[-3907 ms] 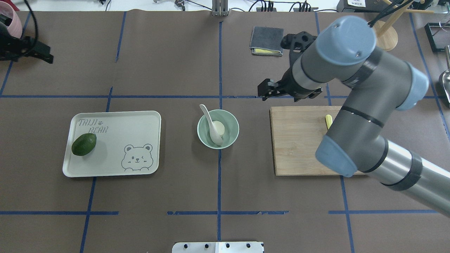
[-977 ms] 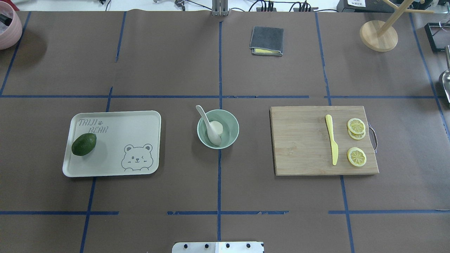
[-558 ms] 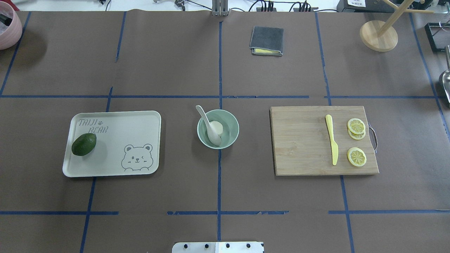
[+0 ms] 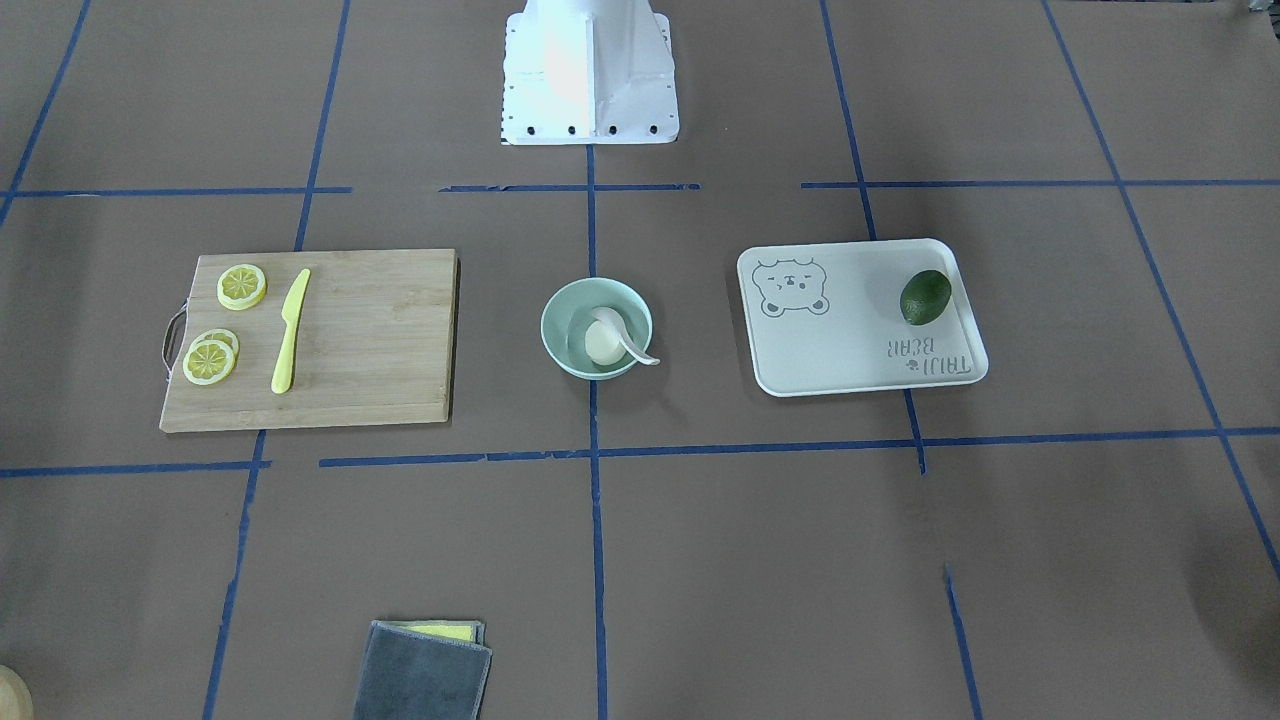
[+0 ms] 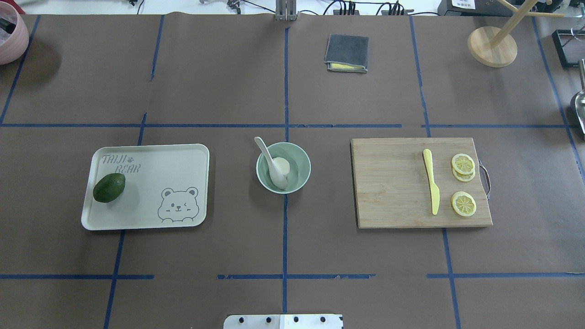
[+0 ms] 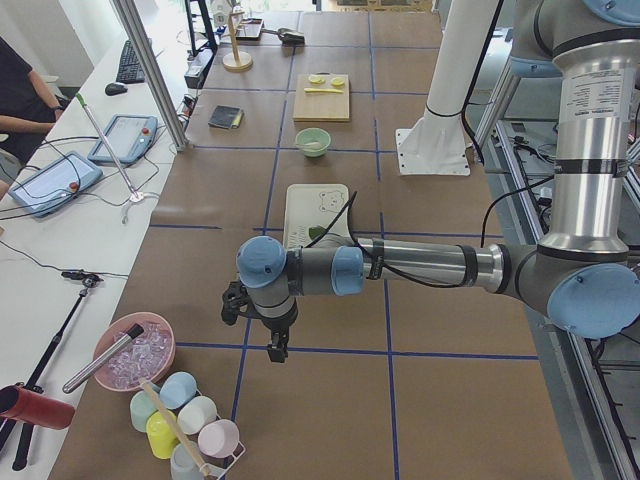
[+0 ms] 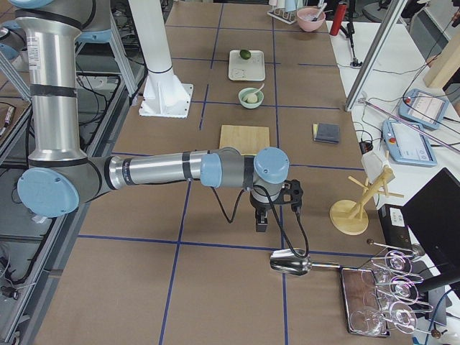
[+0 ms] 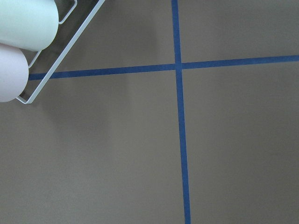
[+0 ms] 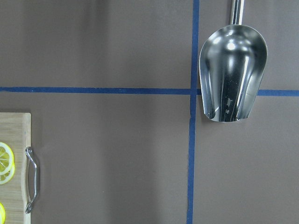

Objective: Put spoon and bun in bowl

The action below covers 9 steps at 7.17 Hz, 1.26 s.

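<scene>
Since bun [image 5: 284,167] sits inside bowl [image 5: 302,161] at frame centre, spoon [image 5: 268,153] scoop beside it and handle leaning over upper-left rim, task looks complete. Left gripper [image 6: 273,350] and right gripper [image 7: 261,224] hang well apart from bowl, probably because nothing remains to grasp; whether jaws are spread or pressed together, cannot tell.

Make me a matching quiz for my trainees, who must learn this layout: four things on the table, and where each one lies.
Things:
1. bun
2. avocado
3. yellow knife
4. grey cloth

Places:
A. on the cutting board
B. on the bare table cover
C. in the bowl
D. on the tray

Pairs: 1-C, 2-D, 3-A, 4-B.
</scene>
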### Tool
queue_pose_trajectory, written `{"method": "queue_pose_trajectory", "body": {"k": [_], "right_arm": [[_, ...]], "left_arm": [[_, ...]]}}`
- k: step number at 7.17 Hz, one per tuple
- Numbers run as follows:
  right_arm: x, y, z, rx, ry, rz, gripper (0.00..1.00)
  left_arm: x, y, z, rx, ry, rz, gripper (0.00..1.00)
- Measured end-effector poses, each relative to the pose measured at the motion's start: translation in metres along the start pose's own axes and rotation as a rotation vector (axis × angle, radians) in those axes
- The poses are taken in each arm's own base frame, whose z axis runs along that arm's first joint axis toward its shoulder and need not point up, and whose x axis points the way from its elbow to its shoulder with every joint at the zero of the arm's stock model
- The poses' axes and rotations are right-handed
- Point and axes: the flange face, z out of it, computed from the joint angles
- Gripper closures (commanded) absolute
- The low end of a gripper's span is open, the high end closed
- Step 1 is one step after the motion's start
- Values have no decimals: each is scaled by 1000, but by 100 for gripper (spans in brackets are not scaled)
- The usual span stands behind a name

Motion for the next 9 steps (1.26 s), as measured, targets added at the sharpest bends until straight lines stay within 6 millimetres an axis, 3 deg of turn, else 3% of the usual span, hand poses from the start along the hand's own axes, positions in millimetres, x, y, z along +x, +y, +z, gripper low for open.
{"method": "queue_pose_trajectory", "body": {"k": [9], "right_arm": [[16, 2, 11, -12, 28, 10, 0]], "left_arm": [[1, 1, -2, 4, -2, 7, 0]]}}
